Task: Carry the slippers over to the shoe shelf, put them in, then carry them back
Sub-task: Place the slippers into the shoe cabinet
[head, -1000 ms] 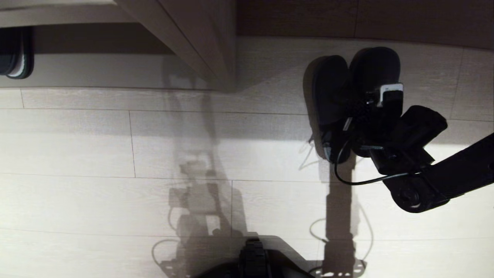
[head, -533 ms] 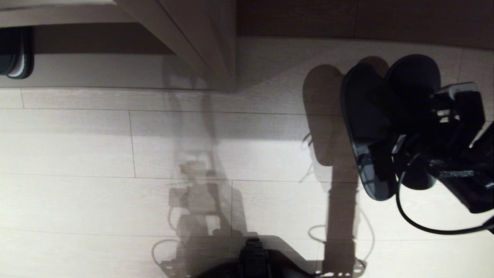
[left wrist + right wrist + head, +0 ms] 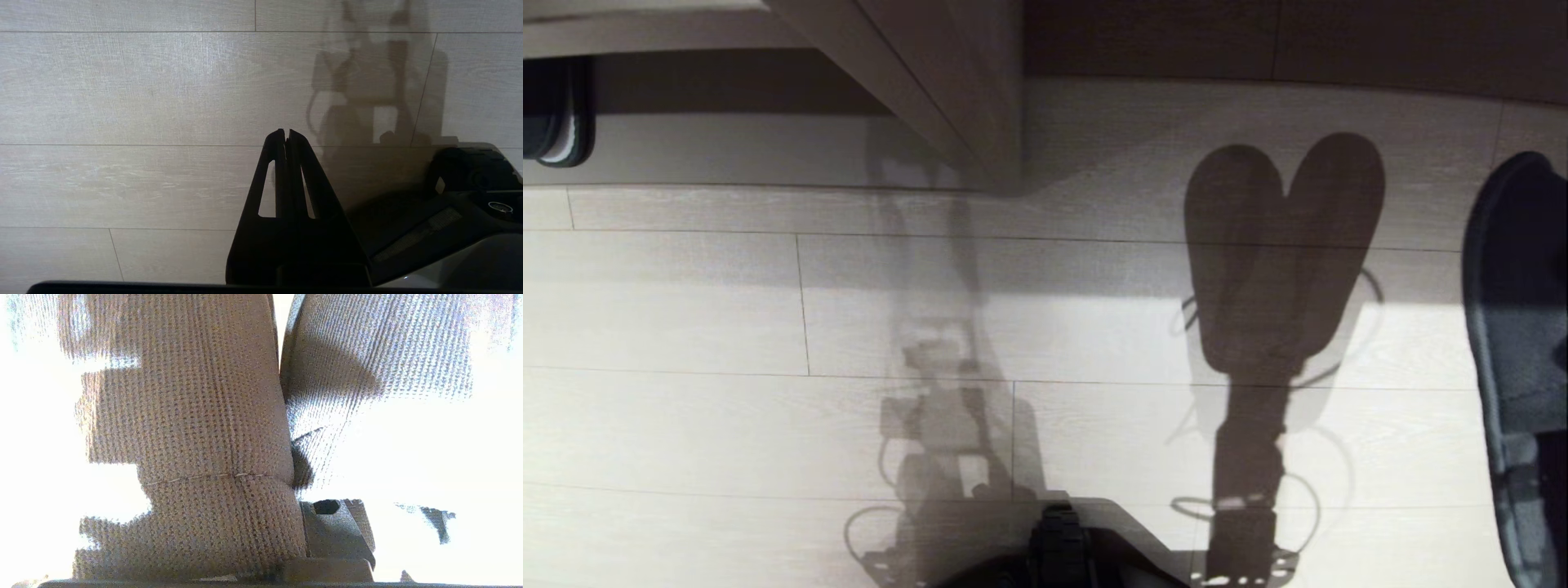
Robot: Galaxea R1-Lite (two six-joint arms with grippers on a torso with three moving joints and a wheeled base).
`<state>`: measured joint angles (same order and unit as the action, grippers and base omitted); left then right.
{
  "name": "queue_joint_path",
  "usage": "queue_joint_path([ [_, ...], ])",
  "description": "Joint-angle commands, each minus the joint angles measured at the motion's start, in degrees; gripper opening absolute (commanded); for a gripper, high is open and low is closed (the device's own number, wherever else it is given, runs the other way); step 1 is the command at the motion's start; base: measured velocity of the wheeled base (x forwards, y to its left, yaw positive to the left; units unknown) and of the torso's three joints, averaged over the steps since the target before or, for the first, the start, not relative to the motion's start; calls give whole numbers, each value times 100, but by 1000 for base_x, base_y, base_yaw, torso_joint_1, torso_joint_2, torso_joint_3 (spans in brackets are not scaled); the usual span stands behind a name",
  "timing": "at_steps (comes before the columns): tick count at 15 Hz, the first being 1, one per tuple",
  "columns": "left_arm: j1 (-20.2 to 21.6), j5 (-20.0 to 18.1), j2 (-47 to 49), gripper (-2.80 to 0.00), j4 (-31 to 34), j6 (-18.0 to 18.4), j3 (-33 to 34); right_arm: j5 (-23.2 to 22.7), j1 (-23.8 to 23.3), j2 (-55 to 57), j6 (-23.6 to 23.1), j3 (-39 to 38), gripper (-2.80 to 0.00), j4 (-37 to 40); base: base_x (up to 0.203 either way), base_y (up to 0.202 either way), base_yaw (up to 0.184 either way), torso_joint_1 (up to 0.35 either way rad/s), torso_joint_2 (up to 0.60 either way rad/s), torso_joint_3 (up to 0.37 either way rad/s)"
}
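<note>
One of the dark grey slippers (image 3: 1515, 343) hangs raised at the far right edge of the head view; the pair's shadow (image 3: 1278, 261) lies on the floor before the shoe shelf (image 3: 1176, 114). In the right wrist view the woven fabric of both slippers (image 3: 192, 416) fills the picture. My right gripper (image 3: 292, 522) is shut on them, with only one finger (image 3: 335, 535) showing beside the fabric. The right arm is outside the head view. My left gripper (image 3: 286, 132) is shut and empty, parked above the pale floor.
A beige partition (image 3: 947, 90) divides the low unit. Left of it, another dark pair with whitish sole edges (image 3: 556, 110) sits in the other cubby. My base (image 3: 1058, 547) shows at the bottom. Pale plank floor (image 3: 727, 327) lies in front.
The right arm has lifted the slippers off the floor by the shelf and swung them right, out of most of the head view. The left arm has not moved.
</note>
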<state>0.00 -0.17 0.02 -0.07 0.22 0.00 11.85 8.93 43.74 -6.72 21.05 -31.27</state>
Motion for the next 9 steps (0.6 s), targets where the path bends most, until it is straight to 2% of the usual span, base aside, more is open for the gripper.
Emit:
queue_joint_path([
  [1,0,-1,-3,-280,-1,-4,0,-68,-232,-1450,1,-138,-280,458,0,0,0,0,0,0],
  [4,0,-1,-2,-280,-1,4,0,-437,-707,-2766,26,-599,-280,1388,0,0,0,0,0,0],
  [9,0,-1,-9,-280,-1,-1,0,-1063,-862,-4129,79,-1699,-280,2537,0,0,0,0,0,0],
])
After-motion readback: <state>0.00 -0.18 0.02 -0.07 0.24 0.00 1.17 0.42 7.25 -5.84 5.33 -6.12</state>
